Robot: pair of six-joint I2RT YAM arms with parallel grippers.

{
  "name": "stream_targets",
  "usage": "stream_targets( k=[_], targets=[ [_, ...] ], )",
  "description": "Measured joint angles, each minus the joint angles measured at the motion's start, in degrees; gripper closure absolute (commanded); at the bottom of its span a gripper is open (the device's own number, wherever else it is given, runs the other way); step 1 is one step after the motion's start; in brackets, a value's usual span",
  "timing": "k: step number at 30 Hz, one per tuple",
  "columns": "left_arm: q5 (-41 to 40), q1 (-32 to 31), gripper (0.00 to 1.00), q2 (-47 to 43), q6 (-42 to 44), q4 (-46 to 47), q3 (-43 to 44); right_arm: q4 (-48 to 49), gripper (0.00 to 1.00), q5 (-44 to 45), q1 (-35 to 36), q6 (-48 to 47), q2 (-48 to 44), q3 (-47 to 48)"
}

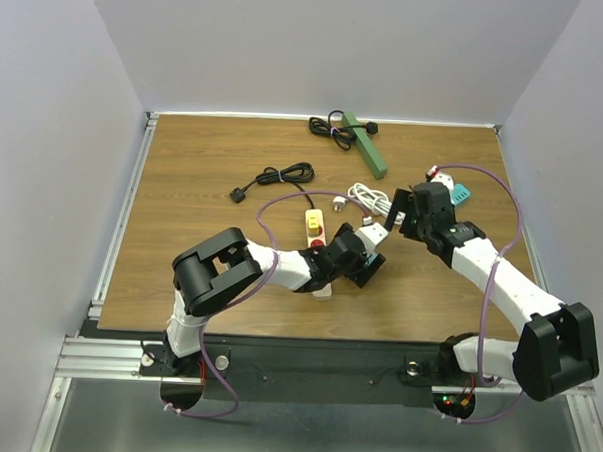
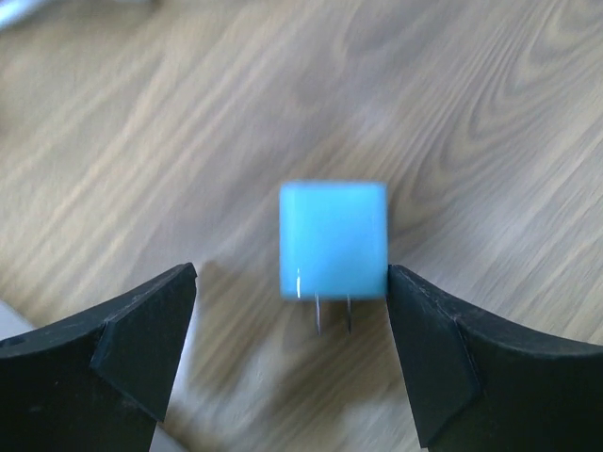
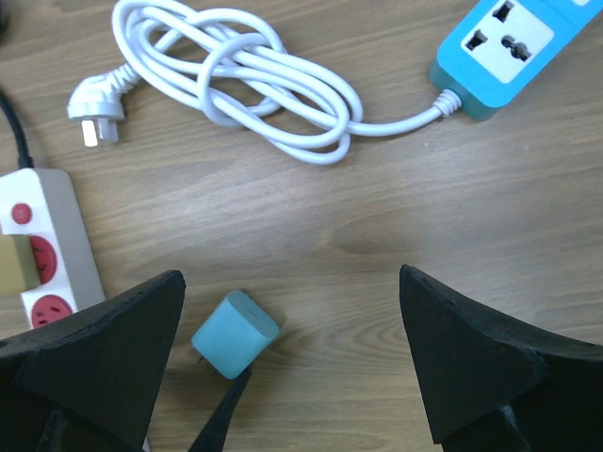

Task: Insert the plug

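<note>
The left gripper (image 2: pixel 290 278) has its jaws wide apart and holds nothing. The plug (image 2: pixel 333 240), a light blue cube, lies on the table (image 2: pixel 471 94) between the fingers. Its two metal prongs point toward the bottom of the left wrist frame. Its right edge is just beside the right-hand finger; whether they touch cannot be told.

The right gripper (image 3: pixel 290 278) is also spread fully and empty, hovering behind and to the right of the same plug, which shows at the lower left of its frame.

At the left edge of that frame is a white strip (image 3: pixel 47 254) with red sockets, and a yellow block (image 3: pixel 14 264) sits on it. Above, a coiled white cable (image 3: pixel 236 80) runs to a blue strip (image 3: pixel 509 47) at the upper right.

In the top view, a green strip (image 1: pixel 365 144) with a bundled black cable (image 1: pixel 331 127) lies at the table's upper middle. A bundled black cord (image 1: pixel 279 175) lies left of centre.
</note>
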Motion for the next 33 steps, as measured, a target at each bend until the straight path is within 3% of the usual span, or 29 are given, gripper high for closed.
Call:
stream_targets(
  k=[17,19,20,23,26,33],
  targets=[
    [-0.2,0.1,0.07,-0.8,-0.4,-1.2,-1.8,1.5,0.0,-1.8,-1.9,0.2,-1.6,0.0],
    [-0.1,0.1,0.11,-0.8,-0.4,-1.2,-1.8,1.5,0.0,-1.9,-2.0,0.2,-1.6,0.0],
    [0.0,0.1,0.15,-0.8,-0.3,-1.3,-1.7,1.5,0.0,-2.1,-2.1,0.2,-1.6,0.0],
    [0.8,0.1,0.47,-0.6,0.2,-1.5,-1.1,1.6,0.0,-2.4,-2.3,0.2,-1.6,-0.1],
    [1.5,0.1,0.65,-0.5,0.5,-1.4,-1.0,1.7,0.0,-3.2,-2.3,0.2,-1.6,-0.6],
    [5.7,1.6,0.78,-2.7,1.3,1.6,-5.0,1.7,0.0,-7.5,-2.3,-0.6,-1.5,-2.9]
  ],
)
